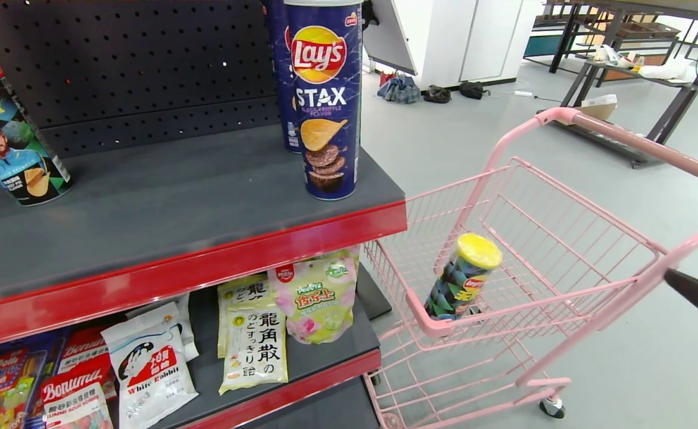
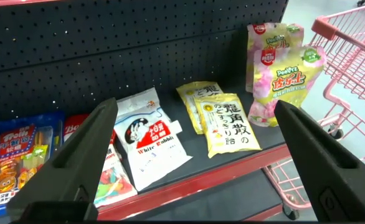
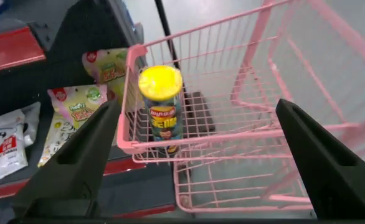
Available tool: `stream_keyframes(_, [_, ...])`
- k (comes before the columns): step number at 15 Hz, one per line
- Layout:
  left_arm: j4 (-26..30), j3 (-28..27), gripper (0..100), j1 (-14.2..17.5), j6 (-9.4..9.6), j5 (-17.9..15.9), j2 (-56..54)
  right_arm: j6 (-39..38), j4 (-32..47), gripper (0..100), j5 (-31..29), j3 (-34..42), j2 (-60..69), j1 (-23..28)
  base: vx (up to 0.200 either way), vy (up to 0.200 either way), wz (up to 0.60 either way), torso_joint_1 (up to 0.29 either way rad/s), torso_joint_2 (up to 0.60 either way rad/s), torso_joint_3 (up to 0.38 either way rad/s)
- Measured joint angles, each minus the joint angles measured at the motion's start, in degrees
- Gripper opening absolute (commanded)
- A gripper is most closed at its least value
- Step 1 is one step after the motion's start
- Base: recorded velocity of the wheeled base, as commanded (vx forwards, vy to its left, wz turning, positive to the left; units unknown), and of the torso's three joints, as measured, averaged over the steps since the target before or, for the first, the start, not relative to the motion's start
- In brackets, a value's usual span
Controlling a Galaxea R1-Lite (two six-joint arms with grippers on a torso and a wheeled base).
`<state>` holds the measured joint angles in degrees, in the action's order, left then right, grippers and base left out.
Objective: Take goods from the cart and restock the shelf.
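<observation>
A chip can with a yellow lid [image 1: 465,277] stands slightly tilted in the front left corner of the pink cart [image 1: 563,238]. In the right wrist view that chip can [image 3: 161,106] is below and ahead of my right gripper [image 3: 196,104], which hovers open beside the cart basket [image 3: 251,130], apart from the can. My left gripper [image 2: 195,106] is open and holds nothing, facing the lower shelf [image 2: 232,171] and its snack bags. On the upper shelf [image 1: 176,196] a tall dark blue chip can [image 1: 325,101] stands near the right end, with a second one behind it.
Another chip can [image 1: 18,143] stands at the upper shelf's left end, with bare board between it and the blue cans. The lower shelf holds a white bag [image 2: 151,137], yellow packets [image 2: 229,121] and pink-green pouches [image 2: 282,68]. The cart handle [image 1: 641,140] rises at the right.
</observation>
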<state>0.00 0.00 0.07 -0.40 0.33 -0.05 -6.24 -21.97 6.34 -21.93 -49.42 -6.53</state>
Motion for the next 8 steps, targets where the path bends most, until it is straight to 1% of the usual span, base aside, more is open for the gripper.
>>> stream_keyframes(2, [0.0, 0.0, 100, 0.0, 0.0, 0.0, 0.0, -0.54, -11.18, 100, 1.02, -0.09, -15.26, -2.26, 0.0, 0.0, 0.0, 0.0, 0.0, 0.0])
stream_keyframes(4, [0.0, 0.0, 100, 0.0, 0.02, -0.01, 0.0, -0.95, -20.1, 100, 3.25, -0.74, -28.03, -4.29, 0.0, 0.0, 0.0, 0.0, 0.0, 0.0])
stream_keyframes(5, [0.0, 0.0, 100, 0.0, 0.0, -0.01, 0.0, -1.11, -22.61, 100, 4.5, -1.38, -32.06, -4.96, 0.0, 0.0, 0.0, 0.0, 0.0, 0.0])
stream_keyframes(8, [0.0, 0.0, 100, 0.0, 0.02, -0.01, 0.0, -3.0, -23.74, 100, 5.8, -2.46, -39.39, -7.18, 0.0, 0.0, 0.0, 0.0, 0.0, 0.0])
